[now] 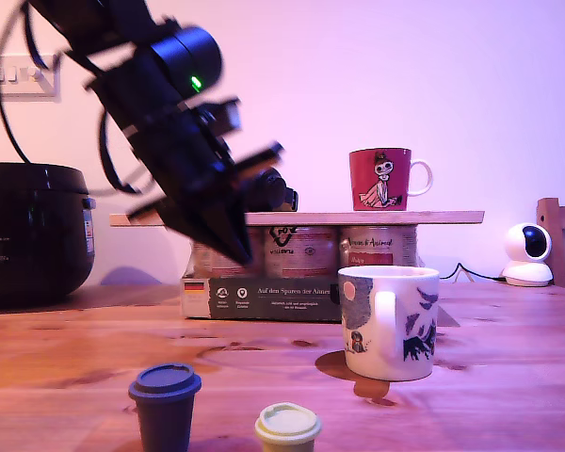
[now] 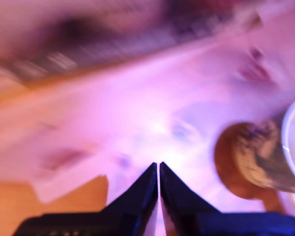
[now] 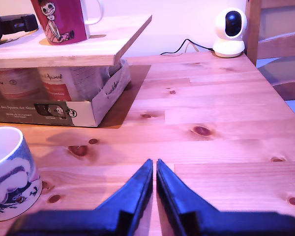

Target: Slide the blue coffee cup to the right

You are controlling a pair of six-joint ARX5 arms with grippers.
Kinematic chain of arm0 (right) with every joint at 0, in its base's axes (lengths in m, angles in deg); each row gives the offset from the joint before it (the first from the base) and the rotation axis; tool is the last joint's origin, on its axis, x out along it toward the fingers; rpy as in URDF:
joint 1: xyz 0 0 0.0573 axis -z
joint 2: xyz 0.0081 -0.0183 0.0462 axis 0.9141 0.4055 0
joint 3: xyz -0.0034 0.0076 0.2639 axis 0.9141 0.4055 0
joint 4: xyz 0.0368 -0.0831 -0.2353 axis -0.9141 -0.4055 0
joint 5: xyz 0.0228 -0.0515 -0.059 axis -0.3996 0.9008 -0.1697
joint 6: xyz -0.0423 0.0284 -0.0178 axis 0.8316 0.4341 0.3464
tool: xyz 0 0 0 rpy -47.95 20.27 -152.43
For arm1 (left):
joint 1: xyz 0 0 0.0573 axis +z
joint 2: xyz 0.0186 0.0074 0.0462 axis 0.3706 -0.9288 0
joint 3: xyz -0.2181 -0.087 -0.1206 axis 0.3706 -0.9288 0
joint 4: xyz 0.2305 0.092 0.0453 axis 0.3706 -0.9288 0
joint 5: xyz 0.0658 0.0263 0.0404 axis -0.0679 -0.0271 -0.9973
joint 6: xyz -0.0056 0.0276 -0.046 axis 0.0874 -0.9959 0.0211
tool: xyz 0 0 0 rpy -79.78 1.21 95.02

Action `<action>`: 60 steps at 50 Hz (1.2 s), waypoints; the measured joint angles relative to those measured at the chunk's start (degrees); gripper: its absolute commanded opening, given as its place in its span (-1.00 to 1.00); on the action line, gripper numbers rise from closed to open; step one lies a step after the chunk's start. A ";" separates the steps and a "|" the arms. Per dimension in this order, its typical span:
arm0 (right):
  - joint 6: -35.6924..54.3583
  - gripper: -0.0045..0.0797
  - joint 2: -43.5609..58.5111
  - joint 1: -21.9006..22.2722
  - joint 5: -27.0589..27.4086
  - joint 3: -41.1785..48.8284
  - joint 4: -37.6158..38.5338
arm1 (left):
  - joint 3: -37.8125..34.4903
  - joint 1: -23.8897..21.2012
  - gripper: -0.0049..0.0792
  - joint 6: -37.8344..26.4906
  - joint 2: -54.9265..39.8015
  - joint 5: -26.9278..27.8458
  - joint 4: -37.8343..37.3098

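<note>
My first gripper point(image 1: 234, 247) hangs upper left in the exterior view, blurred, jaws pressed together on nothing. Left of centre, the blue coffee cup point(image 1: 390, 321) stands on the wooden table point(image 1: 508, 377). My second gripper point(image 3: 154, 168) likewise closed, empty.

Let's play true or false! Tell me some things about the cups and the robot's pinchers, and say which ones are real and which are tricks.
1. The blue coffee cup stands upright on the wooden table. True.
2. The red mug sits on the table beside the blue coffee cup. False: it stands up on the wooden board laid over the cans.
3. My first gripper is holding the blue coffee cup. False: its jaws are shut on nothing, and the cup is off to one side.
4. My second gripper is shut and empty. True.
5. The blue coffee cup has its lid on. True.
</note>
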 measured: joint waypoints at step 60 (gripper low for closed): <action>0.00 -0.92 0.00 0.00 0.00 0.00 0.00 | -17.38 27.12 -0.93 -8.07 36.61 4.04 3.72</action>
